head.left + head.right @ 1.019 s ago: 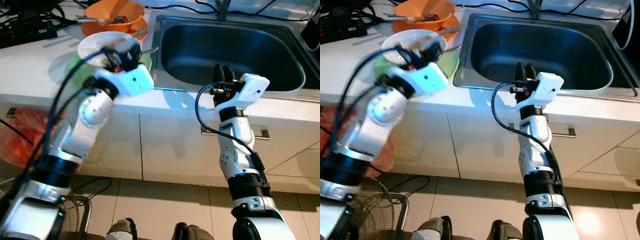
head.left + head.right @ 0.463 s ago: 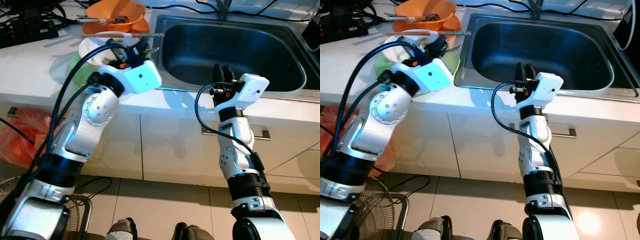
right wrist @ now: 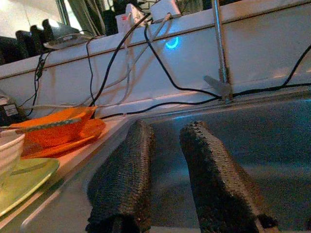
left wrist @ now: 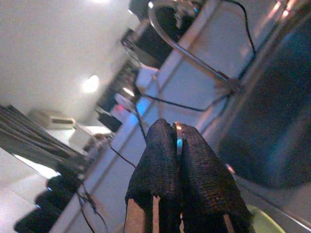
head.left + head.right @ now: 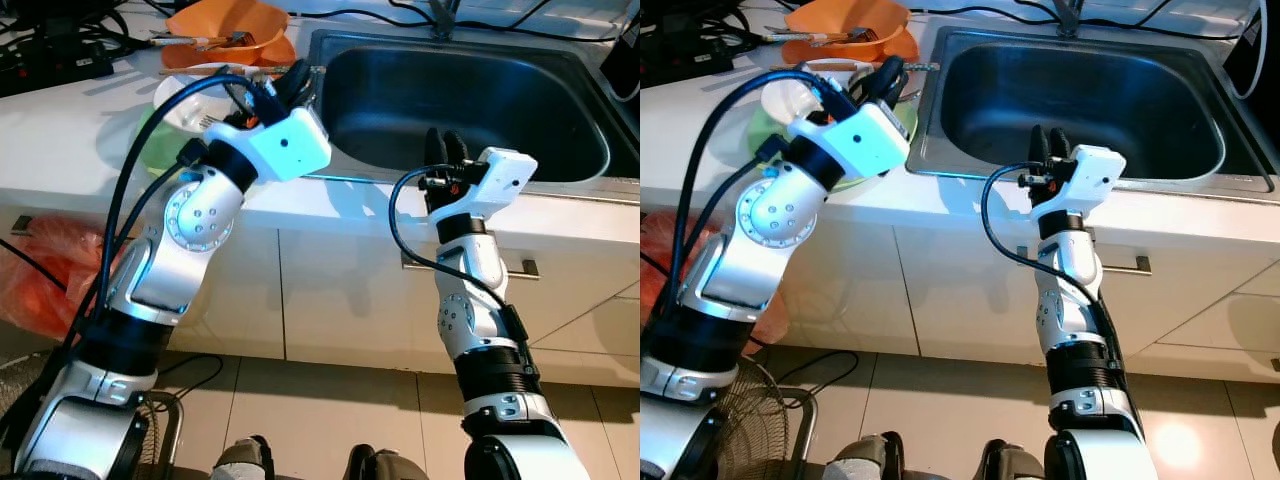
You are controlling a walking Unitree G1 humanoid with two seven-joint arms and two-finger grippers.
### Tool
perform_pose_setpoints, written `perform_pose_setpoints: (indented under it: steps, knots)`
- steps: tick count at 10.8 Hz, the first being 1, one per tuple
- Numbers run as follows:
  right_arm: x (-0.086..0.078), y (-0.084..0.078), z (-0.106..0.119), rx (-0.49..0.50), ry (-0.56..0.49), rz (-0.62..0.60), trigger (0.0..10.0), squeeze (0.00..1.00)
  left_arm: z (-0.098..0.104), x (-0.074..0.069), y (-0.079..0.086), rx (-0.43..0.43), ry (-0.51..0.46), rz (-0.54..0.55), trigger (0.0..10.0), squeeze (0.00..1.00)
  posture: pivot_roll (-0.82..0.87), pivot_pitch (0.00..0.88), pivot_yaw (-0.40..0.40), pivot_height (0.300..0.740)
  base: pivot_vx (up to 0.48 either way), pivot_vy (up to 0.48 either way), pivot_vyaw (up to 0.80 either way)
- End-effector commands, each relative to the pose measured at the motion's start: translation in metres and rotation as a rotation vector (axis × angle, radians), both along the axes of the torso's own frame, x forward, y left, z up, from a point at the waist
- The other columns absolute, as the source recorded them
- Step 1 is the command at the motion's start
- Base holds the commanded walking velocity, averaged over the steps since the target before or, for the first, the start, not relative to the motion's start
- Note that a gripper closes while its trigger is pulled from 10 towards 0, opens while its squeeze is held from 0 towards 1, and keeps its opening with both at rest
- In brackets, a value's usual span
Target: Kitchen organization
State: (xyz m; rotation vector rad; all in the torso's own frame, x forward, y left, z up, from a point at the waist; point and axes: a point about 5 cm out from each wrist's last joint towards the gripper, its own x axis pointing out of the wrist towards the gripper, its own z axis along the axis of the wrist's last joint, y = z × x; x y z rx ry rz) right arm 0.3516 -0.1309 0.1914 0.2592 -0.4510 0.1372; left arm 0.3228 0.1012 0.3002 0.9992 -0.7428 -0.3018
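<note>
My left gripper (image 5: 297, 80) is shut, but not on the long thin utensil (image 5: 195, 70) that has a wooden handle and a metal end. The utensil rests across the white bowl (image 5: 185, 88), close to the left rim of the steel sink (image 5: 590, 150). In the left wrist view the two fingers (image 4: 160, 160) pinch a thin metal strip. The bowl stands on a green plate (image 5: 150, 135). My right gripper (image 5: 446, 142) is open with nothing in it and points up at the sink's front rim; its fingers (image 3: 126, 165) stand apart in the right wrist view.
An orange bowl (image 5: 232, 28) on an orange plate, with utensils in it, sits behind the white bowl. Black cables and a power strip (image 5: 50, 60) lie at the back left. A faucet (image 5: 440, 15) stands behind the sink. Cabinet drawers with a handle (image 5: 525, 268) are below the counter.
My left gripper has come up from the white bowl and moved right toward the sink rim, without the long utensil. The right arm has stayed still.
</note>
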Motion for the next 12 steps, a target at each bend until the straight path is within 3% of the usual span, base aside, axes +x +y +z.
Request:
perform_pose_setpoints:
  steps: [1,2,3,4,5,6,8,9,12]
  knots:
    - [-0.001,0.001,-0.005,0.0,0.015,0.007,10.0,0.0,0.026,-0.013,-0.007,-0.029,-0.118,-0.049,10.0,0.0,0.14,0.161,-0.036,0.74,0.0,0.0,0.0]
    - [0.0,0.001,-0.005,0.001,0.016,0.007,10.0,0.0,0.036,-0.019,-0.011,-0.071,-0.146,-0.087,10.0,0.0,0.14,0.161,-0.036,0.74,0.0,0.0,0.0]
    - [0.0,0.001,-0.005,0.0,0.016,0.009,10.0,0.0,0.049,-0.027,-0.016,-0.191,-0.159,-0.165,10.0,0.0,0.14,0.156,-0.038,0.74,0.0,0.0,0.0]
    - [0.0,0.001,-0.005,0.0,0.016,0.01,10.0,0.0,0.055,-0.03,-0.017,-0.258,-0.162,-0.202,10.0,0.0,0.14,0.155,-0.038,0.74,0.0,0.0,0.0]
    - [0.001,0.001,-0.004,-0.002,0.016,0.011,10.0,0.0,0.068,-0.037,-0.017,-0.45,-0.158,-0.31,10.0,0.0,0.15,0.153,-0.04,0.74,0.0,0.0,0.0]
    - [0.001,0.002,-0.004,-0.003,0.015,0.013,10.0,0.0,0.071,-0.038,-0.016,-0.544,-0.134,-0.364,10.0,0.0,0.14,0.153,-0.041,0.74,0.0,0.0,0.0]
    - [0.0,0.003,-0.004,-0.003,0.012,0.017,10.0,0.0,0.069,-0.035,-0.011,-0.686,-0.07,-0.42,10.0,0.0,0.14,0.152,-0.038,0.74,0.0,0.0,0.0]
    - [0.0,0.003,-0.003,-0.004,0.01,0.02,10.0,0.0,0.064,-0.025,-0.002,-0.879,0.018,-0.483,10.0,0.0,0.13,0.148,-0.035,0.74,0.0,0.0,0.0]
    - [0.002,0.002,0.005,0.064,-0.004,0.035,10.0,0.0,0.055,-0.008,0.006,-1.154,0.176,-0.621,10.0,0.0,0.11,0.125,-0.035,0.74,0.0,0.0,0.0]
